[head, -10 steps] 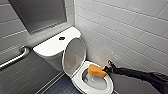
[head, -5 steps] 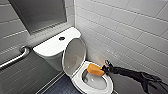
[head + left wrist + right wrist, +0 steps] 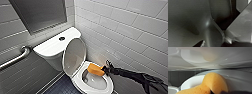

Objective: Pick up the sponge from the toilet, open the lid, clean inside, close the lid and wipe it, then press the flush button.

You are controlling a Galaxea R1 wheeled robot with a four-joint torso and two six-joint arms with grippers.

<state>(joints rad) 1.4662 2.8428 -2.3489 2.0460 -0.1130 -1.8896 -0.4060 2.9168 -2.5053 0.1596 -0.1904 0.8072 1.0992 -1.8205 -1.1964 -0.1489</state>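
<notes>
Sponge (image 3: 95, 69), orange, seemingly bent, in pinch of right claw (image 3: 103, 70) over toilet (image 3: 50, 48) bowl

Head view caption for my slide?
Right gripper holds the sponge at the rim of the toilet, lid raised.

No lettering, number or sign is showing readably anywhere. The toilet (image 3: 51, 48), its lid (image 3: 74, 56) and the sponge (image 3: 95, 69) are bearing no legible brand or label.

Right arm (image 3: 130, 74) stretched in low from the right, tool (image 3: 103, 70) clamped on the sponge (image 3: 95, 69)
</notes>
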